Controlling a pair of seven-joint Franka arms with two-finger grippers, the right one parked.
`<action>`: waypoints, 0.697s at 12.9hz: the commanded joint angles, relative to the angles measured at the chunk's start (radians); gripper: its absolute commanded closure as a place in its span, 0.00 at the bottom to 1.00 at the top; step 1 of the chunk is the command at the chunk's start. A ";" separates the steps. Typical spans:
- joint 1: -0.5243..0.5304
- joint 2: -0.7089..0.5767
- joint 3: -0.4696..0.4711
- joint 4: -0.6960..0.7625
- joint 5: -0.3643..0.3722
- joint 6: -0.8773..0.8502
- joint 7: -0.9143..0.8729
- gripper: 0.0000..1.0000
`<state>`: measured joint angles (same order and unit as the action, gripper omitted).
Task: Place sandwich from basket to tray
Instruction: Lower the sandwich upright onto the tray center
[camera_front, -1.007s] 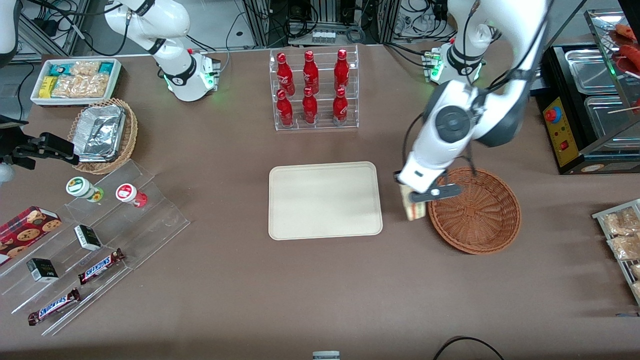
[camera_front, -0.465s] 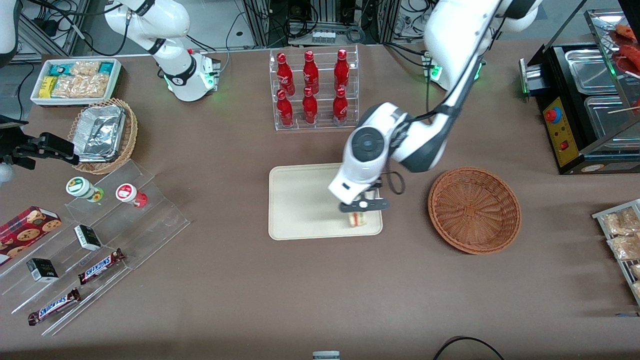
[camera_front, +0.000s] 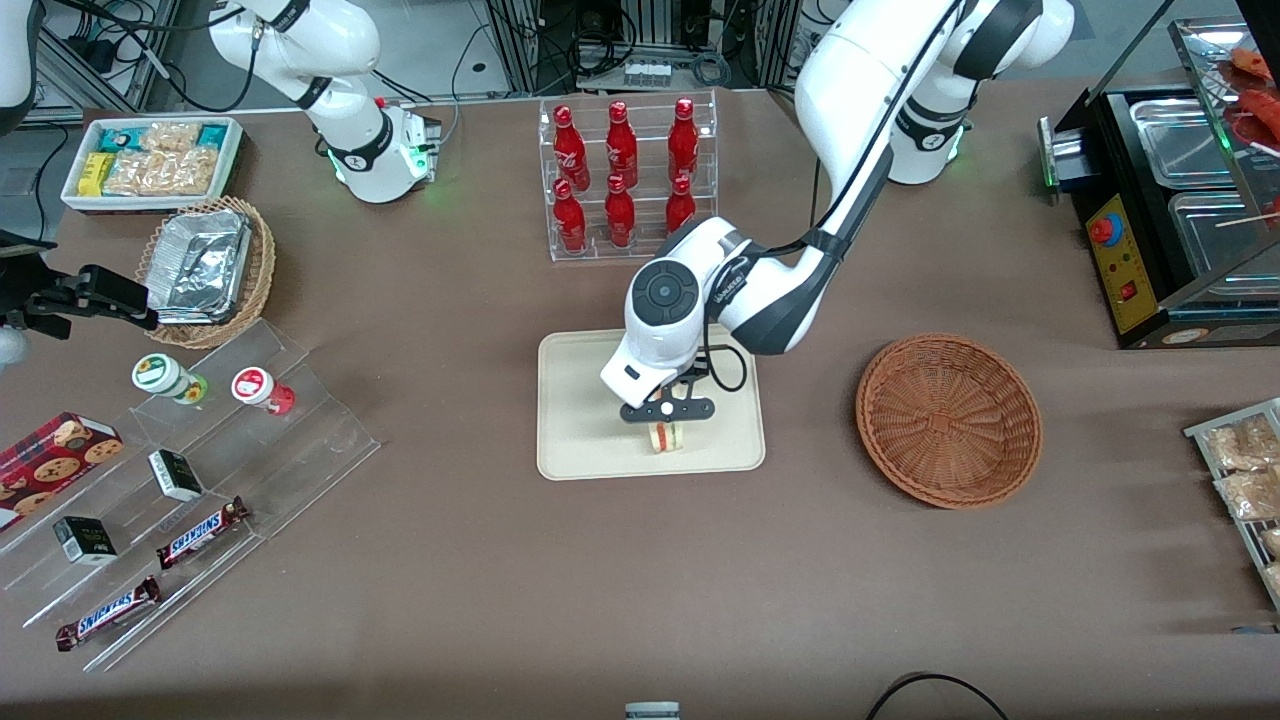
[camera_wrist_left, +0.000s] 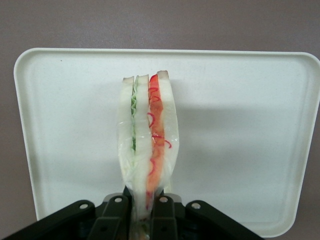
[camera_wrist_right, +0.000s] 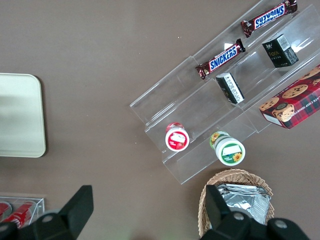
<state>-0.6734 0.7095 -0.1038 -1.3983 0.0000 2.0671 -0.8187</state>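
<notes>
My gripper (camera_front: 666, 412) is shut on the sandwich (camera_front: 665, 437), a wedge with red, white and green layers. It hangs over the cream tray (camera_front: 580, 400), near the tray's edge closest to the front camera. In the left wrist view the sandwich (camera_wrist_left: 147, 135) stands on edge between the black fingers (camera_wrist_left: 116, 212), with the tray (camera_wrist_left: 240, 125) spread below it. I cannot tell whether the sandwich touches the tray. The reddish-brown basket (camera_front: 948, 418) sits beside the tray toward the working arm's end, with nothing in it.
A clear rack of red bottles (camera_front: 625, 180) stands farther from the front camera than the tray. Toward the parked arm's end are a tan basket with a foil container (camera_front: 205, 268), a white snack bin (camera_front: 152, 160) and a clear stepped stand with candy bars (camera_front: 190, 470).
The gripper has carried the sandwich from the basket's rim across onto the tray, then a little farther toward the tray's middle. The basket is left with nothing in it.
</notes>
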 joint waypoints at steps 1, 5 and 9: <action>-0.035 0.036 0.013 0.047 0.003 -0.001 -0.048 1.00; -0.048 0.044 0.016 0.039 0.008 0.013 -0.050 1.00; -0.074 0.024 0.016 -0.002 0.032 0.033 -0.043 1.00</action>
<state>-0.7197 0.7414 -0.1032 -1.3888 0.0102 2.0852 -0.8491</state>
